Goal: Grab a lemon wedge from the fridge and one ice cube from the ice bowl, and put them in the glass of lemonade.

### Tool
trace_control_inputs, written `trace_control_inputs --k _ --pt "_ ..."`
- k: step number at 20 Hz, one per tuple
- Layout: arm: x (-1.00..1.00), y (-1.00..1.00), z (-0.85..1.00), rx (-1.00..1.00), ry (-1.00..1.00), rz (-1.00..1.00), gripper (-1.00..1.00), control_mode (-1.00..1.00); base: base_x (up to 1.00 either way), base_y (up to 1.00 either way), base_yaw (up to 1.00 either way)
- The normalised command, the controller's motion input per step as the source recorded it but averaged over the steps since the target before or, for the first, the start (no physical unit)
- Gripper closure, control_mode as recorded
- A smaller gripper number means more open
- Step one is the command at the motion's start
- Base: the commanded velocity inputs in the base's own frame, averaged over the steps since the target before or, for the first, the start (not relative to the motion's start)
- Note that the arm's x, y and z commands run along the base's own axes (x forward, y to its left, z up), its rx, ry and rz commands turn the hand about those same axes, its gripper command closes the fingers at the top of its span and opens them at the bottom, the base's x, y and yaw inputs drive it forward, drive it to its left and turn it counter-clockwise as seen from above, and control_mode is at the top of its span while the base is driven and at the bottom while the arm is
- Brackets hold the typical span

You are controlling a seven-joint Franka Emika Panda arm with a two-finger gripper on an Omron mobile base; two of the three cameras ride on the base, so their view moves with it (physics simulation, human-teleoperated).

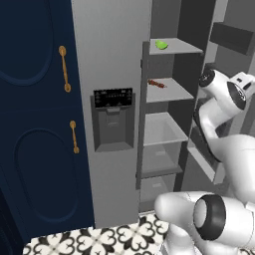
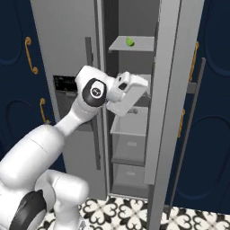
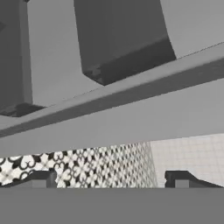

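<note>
While the fridge point(image 1: 114, 60) stands with its right door swung open, the lemon wedge point(image 1: 161, 45) lies on the top shelf point(image 1: 182, 47) inside, near that shelf's left front corner; from the right base camera it appears as a small green spot on the same shelf. 1 shelf lower rests a thin reddish-brown item point(image 1: 157, 83). The black dispenser panel point(image 1: 113, 98) on the closed left door carries rows of tiny pale marks, too small to read, and no brand or label can be made out anywhere. The gripper point(image 3: 111, 179) has its 2 dark fingertips point(image 3: 41, 178) spread wide apart with nothing between them, above patterned floor tiles point(image 3: 78, 166). The arm's wrist point(image 2: 128, 92) sits in front of the open compartment, below the wedge's shelf and well apart from the wedge. Navy cabinets point(image 1: 35, 124) with gold handles point(image 1: 63, 68) flank the fridge.
</note>
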Motion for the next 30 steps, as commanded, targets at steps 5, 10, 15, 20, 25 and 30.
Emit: trace_control_inputs --k 5,10,15,20,25,30 --pt "-0.35 1.0 0.08 0.2 -0.19 -0.05 -1.0 -1.0 0.0 0.0 0.0" --pt "-0.01 0.85 -0.6 0.79 -0.15 -0.01 -1.0 -1.0 0.0 0.0 0.0" --pt "0.0 0.71 -0.79 0.88 -0.07 0.0 -1.0 -1.0 0.0 0.0 0.0" --pt "-0.55 0.49 -0.16 0.52 -0.09 0.05 -1.0 -1.0 0.0 0.0 0.0" --pt "-1.0 0.26 0.8 0.01 -0.19 0.1 -1.0 -1.0 0.0 0.0 0.0" --pt "-0.98 0.39 0.54 -0.15 -0.03 0.01 -1.0 -1.0 0.0 0.0 0.0"
